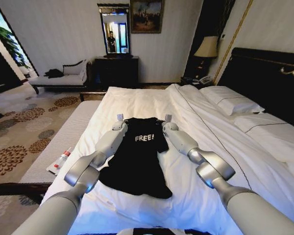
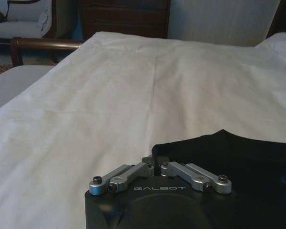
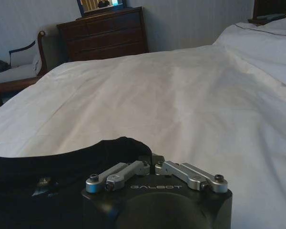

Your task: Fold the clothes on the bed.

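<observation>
1. On the bed [image 1: 196, 117], both arms reach forward over the white duvet [image 1: 137, 100], one at each far corner of the black T-shirt [image 1: 139, 156].
2. Left hand [image 2: 156, 164]: fingers drawn together, tips meeting at the shirt's far left shoulder edge. In the left wrist view the tips sit right at the black fabric; whether cloth is actually pinched between them cannot be told.
3. Right hand [image 3: 151, 161]: fingers likewise pressed together at the far right shoulder edge, with the black fabric curling up against the tips. A pinch on the cloth cannot be confirmed.
4. T-shirt position: lying on the duvet, on the left half of the bed, well apart from the pillows [image 1: 235, 103] at the right.
5. T-shirt orientation: long axis runs near to far. Collar end is far, hem end is near and spreads wider, with an uneven edge. White "FREE!" lettering [image 1: 144, 137] faces up, between the two hands.
6. Left of the bed, a pale bench [image 1: 68, 137] carries a small bottle [image 1: 62, 158].
</observation>
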You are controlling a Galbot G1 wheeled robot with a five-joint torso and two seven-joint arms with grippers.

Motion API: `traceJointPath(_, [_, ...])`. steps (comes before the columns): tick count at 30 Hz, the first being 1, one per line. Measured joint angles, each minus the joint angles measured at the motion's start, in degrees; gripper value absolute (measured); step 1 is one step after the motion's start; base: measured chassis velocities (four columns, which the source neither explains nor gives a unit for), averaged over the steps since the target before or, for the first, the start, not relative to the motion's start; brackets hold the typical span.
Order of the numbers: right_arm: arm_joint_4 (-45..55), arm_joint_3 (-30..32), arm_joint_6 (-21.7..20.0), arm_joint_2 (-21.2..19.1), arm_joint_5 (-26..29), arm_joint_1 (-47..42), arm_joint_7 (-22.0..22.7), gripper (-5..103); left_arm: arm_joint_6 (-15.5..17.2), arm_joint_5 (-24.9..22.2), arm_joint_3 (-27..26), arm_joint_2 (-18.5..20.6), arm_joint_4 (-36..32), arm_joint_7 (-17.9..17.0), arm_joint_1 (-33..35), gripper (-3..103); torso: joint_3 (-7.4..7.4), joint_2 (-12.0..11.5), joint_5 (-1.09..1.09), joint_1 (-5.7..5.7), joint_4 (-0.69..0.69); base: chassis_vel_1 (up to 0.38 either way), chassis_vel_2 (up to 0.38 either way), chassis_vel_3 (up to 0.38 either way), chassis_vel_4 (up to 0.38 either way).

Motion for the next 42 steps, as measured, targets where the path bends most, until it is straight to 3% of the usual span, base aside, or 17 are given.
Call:
traceJointPath(7, [0.3,1.2,0.2,0.1,-2.3,-1.3,-1.8,0,-0.4,0.7,-0.4,-1.0,1.4,0.3,-0.2,-2,0.00,0.0,0.02,0.00,-0.01,0.000,0.000,0.000,0.000])
traceJointPath(11, [1.1,0.7,0.2,-0.4,-3.3,-2.0,-2.6,5,0.5,-0.5,0.0,-1.2,1.2,0.3,-0.3,8,0.00,0.0,0.01,0.00,-0.01,0.000,0.000,0.000,0.000])
traceJointPath(14, [2.0,0.8,0.3,-0.6,-3.5,-2.4,-2.8,21,1.0,-0.7,0.3,-1.4,0.8,0.3,-0.3,25,0.00,0.0,0.02,0.00,-0.02,0.000,0.000,0.000,0.000])
traceJointPath(15, [2.0,0.8,0.3,-0.6,-3.5,-2.4,-2.8,21,1.0,-0.7,0.3,-1.4,0.8,0.3,-0.3,25,0.00,0.0,0.02,0.00,-0.02,0.000,0.000,0.000,0.000])
traceJointPath(17, [4.2,0.5,-0.6,-1.5,-2.6,-2.7,-3.5,32,1.2,-1.1,0.6,-1.0,0.0,0.2,0.1,30,0.00,0.0,0.01,0.00,-0.02,0.000,0.000,0.000,0.000])
traceJointPath(19, [5.9,0.1,-1.1,-2.2,-1.8,-3.0,-3.4,42,1.6,-1.8,0.7,-0.6,-1.1,-0.3,0.5,42,0.00,0.0,0.01,0.00,-0.01,0.000,0.000,0.000,0.000])
traceJointPath(21, [7.2,0.0,-1.5,-2.7,-1.0,-3.2,-2.8,42,1.9,-2.3,0.8,-0.1,-1.9,-0.7,0.9,47,0.00,0.0,0.01,0.00,-0.01,0.000,0.000,0.000,0.000])
traceJointPath(24, [13.0,-0.1,-3.2,-4.6,1.9,-4.6,0.1,59,2.7,-4.5,1.8,2.1,-6.6,-2.0,2.7,58,-0.01,0.0,0.00,0.00,-0.02,0.000,0.000,0.000,0.000])
traceJointPath(25, [13.0,-0.1,-3.2,-4.6,1.9,-4.6,0.1,59,2.7,-4.5,1.8,2.1,-6.6,-2.0,2.7,58,-0.01,0.0,0.00,0.00,-0.02,0.000,0.000,0.000,0.000])
traceJointPath(28, [22.5,-0.3,-5.1,-8.0,5.3,-8.0,4.4,76,3.2,-8.3,4.3,9.1,-16.9,-3.7,7.2,74,-0.01,0.0,0.00,0.00,-0.04,0.000,0.000,0.000,0.000])
traceJointPath(29, [22.5,-0.3,-5.1,-8.0,5.3,-8.0,4.4,76,3.2,-8.3,4.3,9.1,-16.9,-3.7,7.2,74,-0.01,0.0,0.00,0.00,-0.04,0.000,0.000,0.000,0.000])
traceJointPath(30, [24.7,-0.3,-5.4,-8.8,6.1,-8.9,5.5,76,3.2,-9.4,4.8,11.7,-20.1,-4.2,8.7,80,0.00,0.0,0.00,0.00,-0.02,0.000,0.000,0.000,0.000])
traceJointPath(33, [30.5,0.0,-5.8,-12.7,8.1,-11.0,7.6,91,3.0,-12.1,5.1,17.4,-27.8,-5.3,12.4,91,0.00,0.0,0.00,-0.01,0.06,0.000,0.000,0.000,0.000])
traceJointPath(34, [30.5,0.0,-5.8,-12.7,8.1,-11.0,7.6,91,3.0,-12.1,5.1,17.4,-27.8,-5.3,12.4,91,0.00,0.0,0.00,-0.01,0.06,0.000,0.000,0.000,0.000])
traceJointPath(36, [35.6,0.3,-6.2,-17.1,9.9,-12.7,8.7,99,2.5,-14.2,5.0,20.5,-33.0,-5.9,14.5,99,-0.01,0.0,-0.01,-0.01,0.04,0.000,0.000,0.000,0.000])
traceJointPath(38, [41.9,0.9,-6.7,-21.2,12.0,-15.5,10.2,100,2.1,-16.3,5.0,23.2,-38.4,-6.2,16.7,100,-0.01,0.0,0.00,-0.01,-0.06,0.000,0.000,0.000,0.000])
traceJointPath(42, [50.0,3.0,-7.3,-25.0,14.3,-20.6,12.6,100,1.9,-17.7,4.2,26.7,-46.1,-6.6,20.7,100,-0.02,0.0,0.03,-0.01,-0.09,0.000,0.000,0.000,0.000])
